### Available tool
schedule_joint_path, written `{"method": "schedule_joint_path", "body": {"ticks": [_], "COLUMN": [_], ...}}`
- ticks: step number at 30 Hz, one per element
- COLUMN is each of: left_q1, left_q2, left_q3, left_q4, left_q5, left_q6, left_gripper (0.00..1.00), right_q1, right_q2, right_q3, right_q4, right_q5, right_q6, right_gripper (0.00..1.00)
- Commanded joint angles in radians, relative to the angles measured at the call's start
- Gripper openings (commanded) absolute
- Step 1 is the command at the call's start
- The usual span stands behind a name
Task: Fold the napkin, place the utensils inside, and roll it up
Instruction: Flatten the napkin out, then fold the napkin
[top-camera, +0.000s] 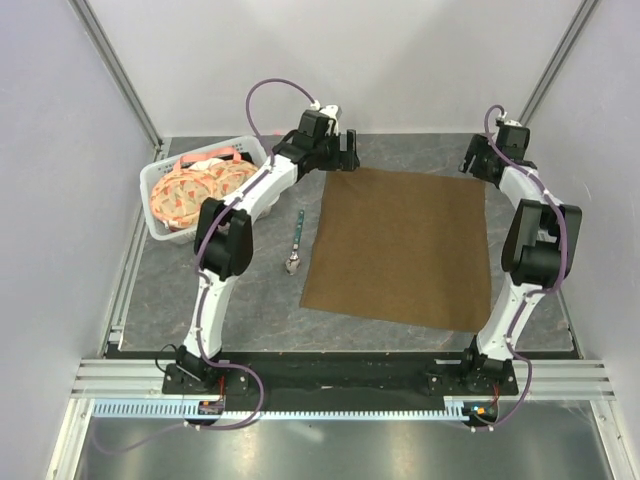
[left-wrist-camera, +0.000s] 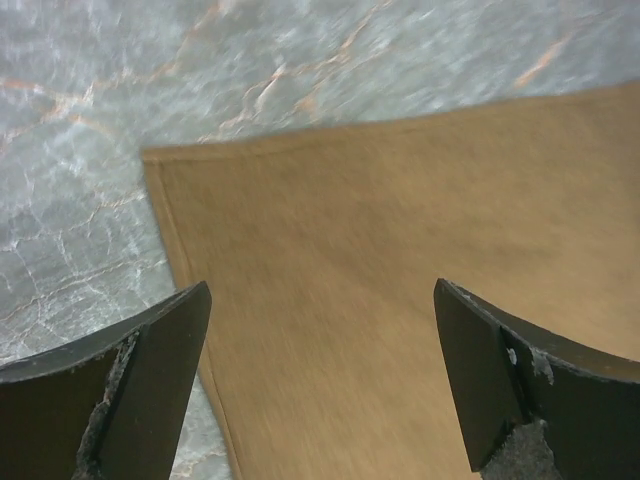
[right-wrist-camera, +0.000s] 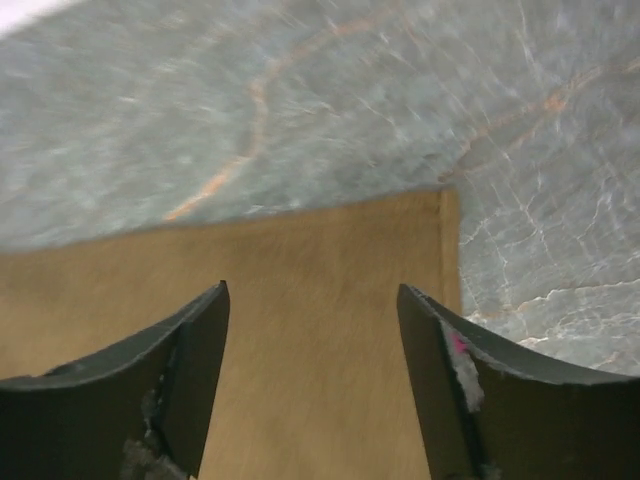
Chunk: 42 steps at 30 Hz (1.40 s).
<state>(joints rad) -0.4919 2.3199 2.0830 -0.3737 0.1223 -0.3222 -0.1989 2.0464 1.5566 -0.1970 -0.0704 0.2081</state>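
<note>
The brown napkin (top-camera: 400, 245) lies flat and spread out on the grey table. My left gripper (top-camera: 341, 158) is open and empty, just above the napkin's far left corner (left-wrist-camera: 160, 160). My right gripper (top-camera: 477, 160) is open and empty, just above the far right corner (right-wrist-camera: 445, 200). The napkin fills the lower part of both wrist views (left-wrist-camera: 400, 280) (right-wrist-camera: 320, 290). The utensil (top-camera: 296, 243), with a teal handle and silvery head, lies on the table just left of the napkin.
A white basket (top-camera: 158, 192) holding an orange-patterned cloth bag stands at the back left, beside the left arm. White walls and metal frame posts close in the table on three sides.
</note>
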Motion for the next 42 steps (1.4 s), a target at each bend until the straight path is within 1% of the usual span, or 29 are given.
{"method": "schedule_joint_path", "body": {"ticks": [1, 3, 4, 6, 7, 8, 12, 14, 16, 17, 18, 19, 20, 21, 22, 23, 24, 26, 27, 29, 30, 31, 33, 34, 37, 42], "left_q1": [-0.011, -0.011, -0.011, -0.011, -0.01, -0.01, -0.008, 0.004, 0.021, 0.047, 0.062, 0.084, 0.129, 0.151, 0.173, 0.212, 0.222, 0.228, 0.23, 0.237, 0.237, 0.237, 0.24, 0.24, 0.245, 0.254], "left_q2": [-0.195, -0.246, -0.296, -0.344, -0.399, -0.422, -0.56, -0.626, -0.668, -0.713, -0.746, -0.779, -0.815, -0.896, -0.928, -0.962, -1.014, -1.056, -1.077, -1.08, -1.087, -1.099, -1.11, -1.123, -1.137, -1.148], "left_q3": [0.002, -0.043, -0.087, -0.133, -0.174, -0.198, -0.311, -0.366, -0.434, -0.464, -0.498, -0.576, -0.619, -0.659, -0.722, -0.745, -0.764, -0.816, -0.842, -0.842, -0.845, -0.847, -0.854, -0.857, -0.862, -0.871], "left_q4": [0.012, 0.009, 0.006, -0.014, -0.027, -0.033, -0.073, -0.115, -0.16, -0.168, -0.172, -0.172, -0.168, -0.159, -0.154, -0.156, -0.154, -0.127, -0.117, -0.129, -0.129, -0.128, -0.128, -0.129, -0.128, -0.116], "left_q5": [0.011, 0.023, 0.031, 0.03, 0.031, 0.019, -0.026, -0.018, 0.022, 0.042, 0.066, 0.117, 0.126, 0.128, 0.137, 0.14, 0.14, 0.123, 0.132, 0.14, 0.137, 0.122, 0.082, 0.035, -0.021, -0.026], "left_q6": [0.043, 0.049, 0.052, 0.052, 0.054, 0.055, 0.06, 0.075, 0.081, 0.081, 0.084, 0.086, 0.087, 0.098, 0.107, 0.117, 0.127, 0.127, 0.133, 0.124, 0.118, 0.115, 0.117, 0.117, 0.118, 0.11], "left_gripper": [1.0, 1.0, 1.0, 1.0, 1.0, 1.0, 1.0, 1.0, 1.0, 1.0, 1.0, 1.0, 1.0, 1.0, 1.0, 1.0, 1.0, 1.0, 1.0, 1.0, 1.0, 1.0, 1.0, 1.0, 1.0, 1.0], "right_q1": [0.016, 0.03, 0.053, 0.082, 0.114, 0.131, 0.255, 0.331, 0.41, 0.438, 0.496, 0.527, 0.558, 0.628, 0.668, 0.709, 0.796, 0.884, 0.964, 1.038, 1.109, 1.142, 1.214, 1.231, 1.267, 1.29], "right_q2": [-0.187, -0.261, -0.284, -0.345, -0.363, -0.397, -0.495, -0.553, -0.581, -0.603, -0.612, -0.62, -0.621, -0.62, -0.618, -0.603, -0.591, -0.54, -0.517, -0.441, -0.411, -0.352, -0.295, -0.245, -0.155, -0.089], "right_q3": [-0.082, -0.151, -0.217, -0.275, -0.33, -0.355, -0.466, -0.516, -0.539, -0.543, -0.543, -0.54, -0.535, -0.524, -0.517, -0.507, -0.486, -0.466, -0.445, -0.422, -0.393, -0.376, -0.319, -0.302, -0.239, -0.187], "right_q4": [0.074, 0.065, 0.064, 0.039, 0.031, 0.019, 0.005, 0.001, -0.013, -0.034, -0.047, -0.061, -0.09, -0.102, -0.114, -0.14, -0.151, -0.16, -0.16, -0.16, -0.159, -0.159, -0.162, -0.162, -0.163, -0.194], "right_q5": [-0.08, -0.111, -0.121, -0.126, -0.123, -0.126, -0.118, -0.111, -0.089, -0.08, -0.071, -0.054, -0.049, -0.042, -0.005, 0.016, 0.043, 0.087, 0.095, 0.139, 0.155, 0.171, 0.23, 0.234, 0.256, 0.313], "right_q6": [0.016, 0.036, 0.042, 0.06, 0.065, 0.073, 0.089, 0.093, 0.093, 0.093, 0.091, 0.091, 0.091, 0.09, 0.091, 0.091, 0.093, 0.099, 0.103, 0.114, 0.117, 0.114, 0.114, 0.113, 0.105, 0.109], "right_gripper": [0.77, 0.77, 0.77, 0.78, 0.79, 0.84, 0.88, 0.88, 0.87, 0.85, 0.85, 0.82, 0.81, 0.8, 0.79, 0.77, 0.77, 0.75, 0.74, 0.69, 0.66, 0.64, 0.63, 0.61, 0.58, 0.54]}}
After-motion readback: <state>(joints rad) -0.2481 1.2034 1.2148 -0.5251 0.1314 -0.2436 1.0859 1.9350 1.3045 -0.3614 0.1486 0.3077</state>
